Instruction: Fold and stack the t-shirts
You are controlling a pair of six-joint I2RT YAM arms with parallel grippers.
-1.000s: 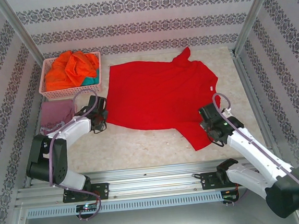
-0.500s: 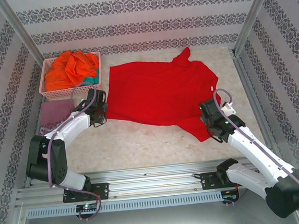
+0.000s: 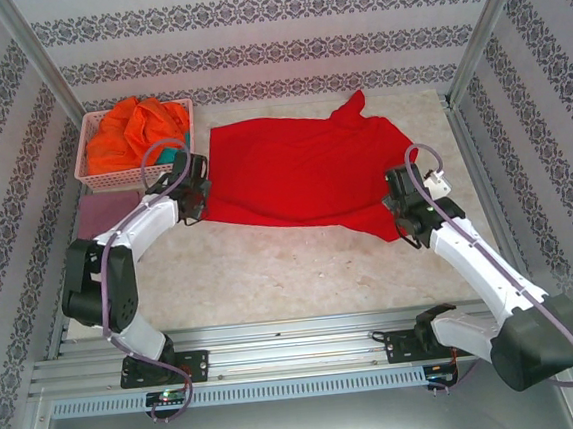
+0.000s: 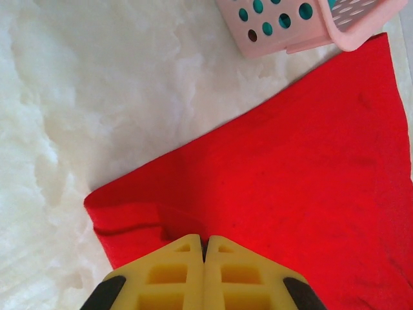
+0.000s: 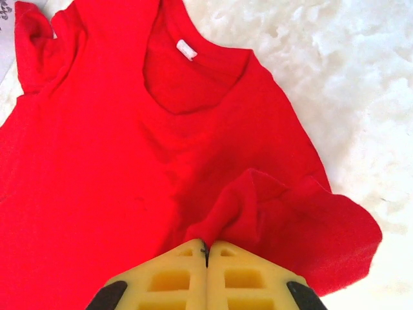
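Top view: a soft, plain bright red t-shirt [image 3: 303,168] lies spread across centre of the white marbled table [image 3: 302,273], w/ one sleeve poking up at upper right. My left gripper [image 3: 196,194] is at the shirt's left edge and my right gripper [image 3: 402,204] at its lower right corner. Both have jaws closed on red cloth. A pink plastic lattice basket [image 3: 90,175] at upper left holds a crumpled orange t-shirt [image 3: 133,127], w/ a bit of teal t-shirt [image 3: 168,155] at the basket's lower right. A dusty maroon t-shirt [image 3: 94,213] lies flat just below the basket, left of my left arm.

Left wrist view: my yellow fingers [image 4: 174,271] at bottom centre are pressed together, pinching a corner of the red t-shirt [image 4: 290,174]; the hem wrinkles just ahead of the tips. Basket corner [image 4: 303,26] is at top right, just beside the shirt's far tip.

Right wrist view: my fingers [image 5: 239,271] are closed at bottom centre, w/ a bunched sleeve of the red t-shirt [image 5: 97,148] gripped btw them. The collar w/ its small white neck label [image 5: 186,49] is at upper centre, bare table [image 5: 322,64] at right.
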